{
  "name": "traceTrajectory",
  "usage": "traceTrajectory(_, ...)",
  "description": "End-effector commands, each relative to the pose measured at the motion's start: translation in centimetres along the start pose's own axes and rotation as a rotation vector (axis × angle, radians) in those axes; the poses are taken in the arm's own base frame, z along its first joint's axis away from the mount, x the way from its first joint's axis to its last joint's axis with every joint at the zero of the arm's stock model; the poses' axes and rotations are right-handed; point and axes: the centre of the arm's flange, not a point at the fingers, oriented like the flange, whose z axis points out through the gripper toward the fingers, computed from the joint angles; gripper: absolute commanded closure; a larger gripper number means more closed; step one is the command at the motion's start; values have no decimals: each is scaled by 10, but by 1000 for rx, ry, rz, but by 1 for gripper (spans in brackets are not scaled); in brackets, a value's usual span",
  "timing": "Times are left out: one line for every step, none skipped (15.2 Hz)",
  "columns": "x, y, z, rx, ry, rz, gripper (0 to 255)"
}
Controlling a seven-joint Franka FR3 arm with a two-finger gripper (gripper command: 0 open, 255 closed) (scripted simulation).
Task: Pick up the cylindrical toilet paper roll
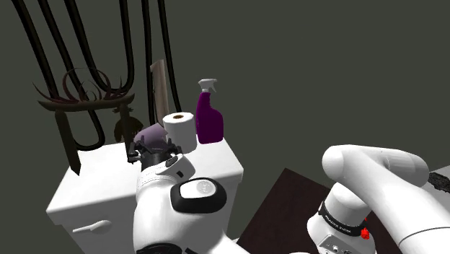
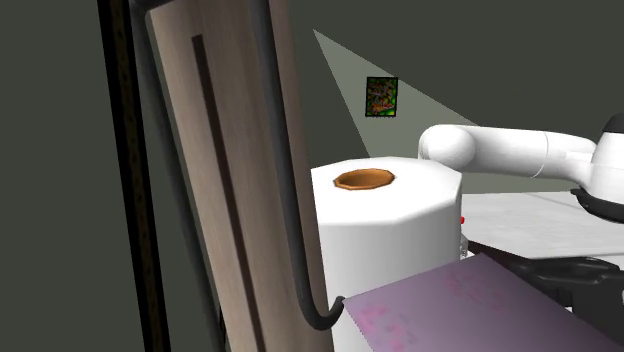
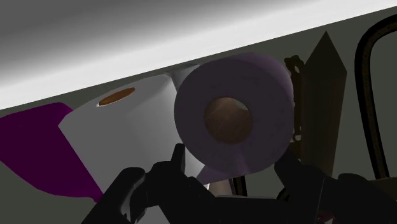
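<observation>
Gripper [image 3: 232, 162] spread wide — tips just short of lilac toilet paper roll [image 3: 235, 121] (lying on side), white roll [image 3: 127, 133] upright beside it.

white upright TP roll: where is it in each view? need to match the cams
Shoulder view: white roll stands at centre, just left of the purple spray bottle.
Second exterior view: white roll at centre, close up, right of the wooden plank.
Wrist view: white roll sits between the lavender roll and the purple bottle.
Shared landmark: the roll's brown core, facing up.
</observation>
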Motion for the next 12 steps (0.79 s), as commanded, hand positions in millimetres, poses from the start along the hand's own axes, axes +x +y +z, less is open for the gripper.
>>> traceTrajectory(-4, 2, -1, -2, -4, -7, 255)
traceTrajectory(1, 0, -1, -2, -4, -7, 255)
traceTrajectory(6, -1, -1, -2, -4, -7, 255)
traceTrajectory(11, -2, -1, -2, -4, -7, 255)
traceTrajectory(17, -4, -1, -2, -4, -7, 255)
traceTrajectory(22, -5, -1, -2, -4, -7, 255)
traceTrajectory(27, -7, -1, -2, -4, -7, 255)
traceTrajectory(32, -8, -1, -2, -4, -7, 255)
traceTrajectory(37, -9, -1, -2, -4, -7, 255)
traceTrajectory(42, -11, -1, -2, -4, -7, 255)
traceTrajectory(47, -12, -1, -2, -4, -7, 255)
traceTrajectory(52, -13, -1, -2, -4, -7, 255)
